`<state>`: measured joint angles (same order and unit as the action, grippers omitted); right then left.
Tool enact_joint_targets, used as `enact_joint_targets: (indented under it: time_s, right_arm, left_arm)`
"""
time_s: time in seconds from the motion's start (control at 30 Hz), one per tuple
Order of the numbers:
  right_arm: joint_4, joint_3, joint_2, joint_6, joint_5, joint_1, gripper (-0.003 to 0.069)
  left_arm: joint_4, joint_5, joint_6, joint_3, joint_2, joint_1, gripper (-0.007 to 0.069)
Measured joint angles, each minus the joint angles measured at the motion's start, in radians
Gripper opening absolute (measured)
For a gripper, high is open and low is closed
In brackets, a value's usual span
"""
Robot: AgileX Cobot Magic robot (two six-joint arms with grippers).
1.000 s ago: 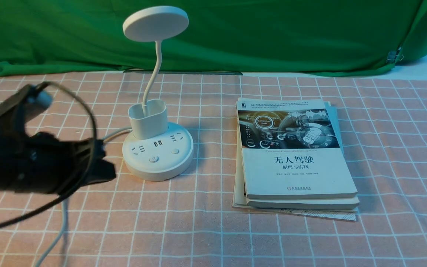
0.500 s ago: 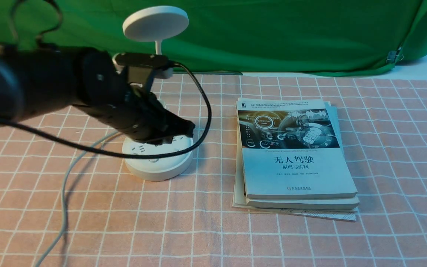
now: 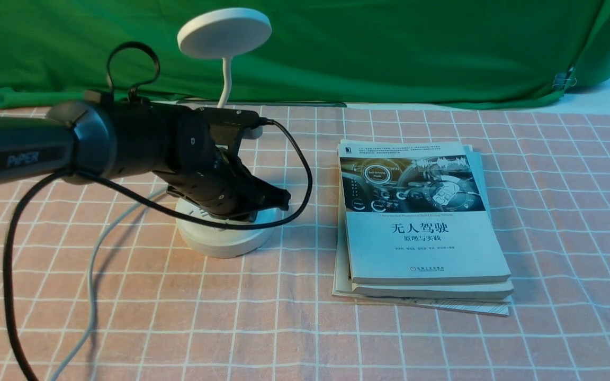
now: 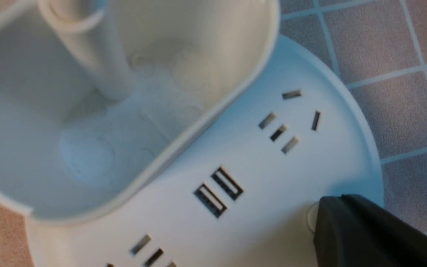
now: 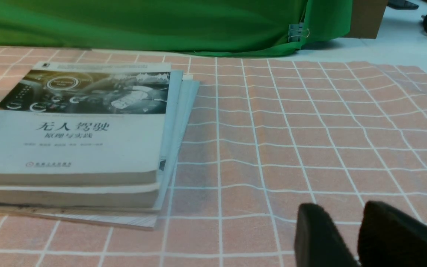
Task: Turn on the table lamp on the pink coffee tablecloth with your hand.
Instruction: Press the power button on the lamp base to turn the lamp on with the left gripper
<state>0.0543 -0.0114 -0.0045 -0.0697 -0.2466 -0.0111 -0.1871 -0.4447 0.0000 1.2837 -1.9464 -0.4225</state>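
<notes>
Table lamp point(image 3: 224, 33), white, upright on pink coffee tablecloth point(image 3: 389, 344) w/ white grid; disc head in front of green backdrop point(image 3: 416, 47). L arm point(image 3: 141, 140), marked "PiPER", reaches in from L; its gripper point(image 3: 276, 203) is over the round base point(image 3: 225, 241), contact unclear. Blk cable point(image 3: 11, 264) loops across base. Pale cord point(image 3: 92, 296) on cloth. Stack of bks point(image 3: 427, 248) to R of lamp.

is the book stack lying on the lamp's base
No, the book stack lies on the pink tablecloth, right of the lamp's base with bare cloth between them.
</notes>
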Motion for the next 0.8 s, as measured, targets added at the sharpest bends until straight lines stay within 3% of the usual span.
enact_joint_targets:
  time_s: [0.8]
  right_arm:
    - [0.0, 0.0, 0.0, 0.0, -0.001, 0.0, 0.0239]
  left_arm:
    - [0.018, 0.066, -0.031, -0.002, -0.001, 0.0, -0.0001]
